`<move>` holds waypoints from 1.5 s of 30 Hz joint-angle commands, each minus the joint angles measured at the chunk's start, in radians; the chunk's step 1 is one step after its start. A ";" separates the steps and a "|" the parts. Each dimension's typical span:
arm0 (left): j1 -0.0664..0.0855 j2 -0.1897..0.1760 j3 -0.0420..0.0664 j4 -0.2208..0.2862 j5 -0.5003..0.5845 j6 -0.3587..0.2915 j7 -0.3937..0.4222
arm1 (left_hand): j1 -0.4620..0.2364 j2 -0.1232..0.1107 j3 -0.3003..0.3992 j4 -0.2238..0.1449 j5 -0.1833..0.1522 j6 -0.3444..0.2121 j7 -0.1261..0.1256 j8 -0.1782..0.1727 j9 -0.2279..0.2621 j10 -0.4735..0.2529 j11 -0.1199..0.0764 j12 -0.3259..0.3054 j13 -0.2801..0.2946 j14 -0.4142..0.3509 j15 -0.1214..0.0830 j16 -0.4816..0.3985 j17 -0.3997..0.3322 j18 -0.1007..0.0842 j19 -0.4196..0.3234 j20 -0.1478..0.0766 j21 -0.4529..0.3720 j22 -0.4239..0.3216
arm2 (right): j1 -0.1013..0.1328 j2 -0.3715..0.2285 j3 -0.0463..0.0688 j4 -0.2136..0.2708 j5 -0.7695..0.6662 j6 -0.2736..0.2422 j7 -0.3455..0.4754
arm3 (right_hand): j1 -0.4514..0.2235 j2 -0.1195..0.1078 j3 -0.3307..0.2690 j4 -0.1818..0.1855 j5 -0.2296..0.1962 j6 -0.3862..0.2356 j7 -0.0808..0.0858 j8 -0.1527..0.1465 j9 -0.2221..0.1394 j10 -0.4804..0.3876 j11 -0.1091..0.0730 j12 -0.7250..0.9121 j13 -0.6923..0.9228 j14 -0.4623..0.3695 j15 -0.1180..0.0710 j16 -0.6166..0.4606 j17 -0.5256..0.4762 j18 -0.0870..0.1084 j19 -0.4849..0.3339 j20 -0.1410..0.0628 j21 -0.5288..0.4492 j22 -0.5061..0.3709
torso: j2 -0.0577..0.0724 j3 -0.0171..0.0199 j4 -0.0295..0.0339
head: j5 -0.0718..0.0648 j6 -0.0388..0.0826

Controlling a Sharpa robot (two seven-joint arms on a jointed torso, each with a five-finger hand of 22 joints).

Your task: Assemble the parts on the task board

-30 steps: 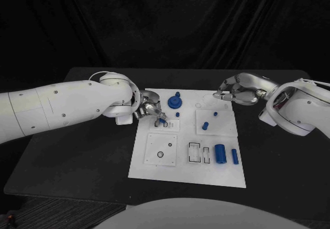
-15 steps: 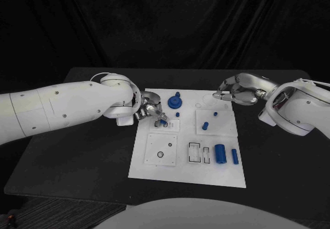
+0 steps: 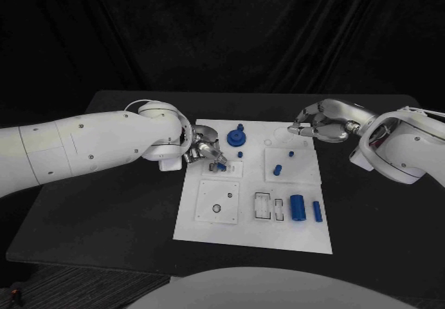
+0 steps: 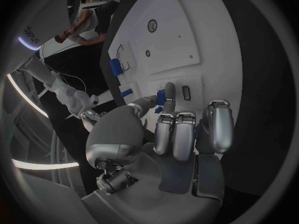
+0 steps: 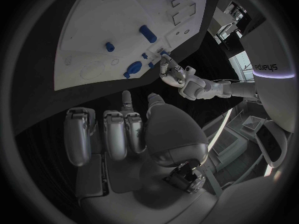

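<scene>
The white task board (image 3: 250, 219) lies on the black table (image 3: 111, 212), its long axis running from the robot toward the far edge; nearest the robot, at the board's right, a fat blue cylinder (image 3: 298, 207) and a slimmer blue peg (image 3: 317, 211) lie side by side, both pointing near to far; beside them are two slim rectangular slots (image 3: 269, 206); farther on, a short blue peg (image 3: 277, 170) lies tilted on a raised square; the left hand (image 3: 206, 154) sits over the board's left edge, thumb and a finger pinching a small blue part (image 3: 220, 167) at a small white block; beyond it rests a blue gear-like disc (image 3: 236, 136) with a stub; the right hand (image 3: 320, 123) hovers off the board's far right corner, fingers curled in, holding nothing; the right wrist view shows "sharpa" lettering on the robot's body (image 5: 264, 67).
</scene>
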 commanded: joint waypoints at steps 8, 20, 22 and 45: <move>-0.008 0.003 0.000 -0.009 0.003 0.002 0.016 | -0.010 0.010 0.080 -0.069 -0.007 -0.004 -0.006 -0.008 0.003 0.104 0.010 -0.001 0.261 0.106 0.007 0.003 0.263 0.016 -0.005 0.003 -0.006 0.073 | -0.003 -0.002 0.001 0.000 -0.001 0.008 -0.021 | 0.009 0.000 0.000 -0.004 0.007 -0.001 0.003 -0.002 -0.002 0.104 -0.001 0.003 0.263 0.106 0.002 0.003 0.263 0.001 0.068 0.002 -0.003 0.241 | 0.001 -0.0001 -0.0002 | 0.000 0.000; -0.011 0.007 0.000 -0.025 0.003 0.002 0.016 | -0.014 0.012 0.080 -0.066 -0.014 -0.006 -0.006 -0.010 0.004 0.104 0.011 -0.001 0.261 0.106 0.007 0.003 0.263 0.016 -0.007 0.004 -0.008 0.072 | -0.003 -0.003 0.001 0.001 -0.001 0.012 -0.023 | 0.010 0.000 0.000 -0.004 0.007 0.000 0.003 -0.002 -0.002 0.104 -0.001 0.003 0.263 0.106 0.002 0.003 0.263 0.001 0.068 0.002 -0.004 0.241 | 0.001 -0.0009 0.0010 | -0.004 0.000; -0.011 0.009 0.000 -0.028 0.003 0.003 0.016 | -0.014 0.013 0.081 -0.065 -0.016 -0.006 -0.006 -0.011 0.004 0.104 0.011 -0.001 0.261 0.106 0.008 0.003 0.263 0.016 -0.007 0.004 -0.008 0.072 | -0.003 -0.004 0.001 0.001 -0.001 0.013 -0.023 | 0.010 0.000 0.000 -0.004 0.007 0.000 0.003 -0.002 -0.002 0.104 -0.001 0.003 0.263 0.106 0.002 0.003 0.263 0.001 0.068 0.002 -0.004 0.241 | 0.001 -0.0004 0.0008 | -0.003 0.000; -0.014 0.018 0.000 -0.030 0.003 0.032 0.016 | -0.015 0.015 0.083 -0.065 -0.025 -0.011 -0.004 -0.016 0.006 0.104 0.012 -0.001 0.261 0.106 0.008 0.003 0.263 0.018 -0.014 0.005 -0.013 0.067 | -0.005 -0.004 0.001 0.000 -0.001 0.020 -0.029 | 0.011 0.000 0.000 -0.004 0.008 0.001 0.003 -0.001 -0.002 0.104 -0.001 0.003 0.263 0.106 0.002 0.003 0.263 0.002 0.067 0.002 -0.004 0.241 | 0.000 0.0007 0.0007 | -0.004 0.000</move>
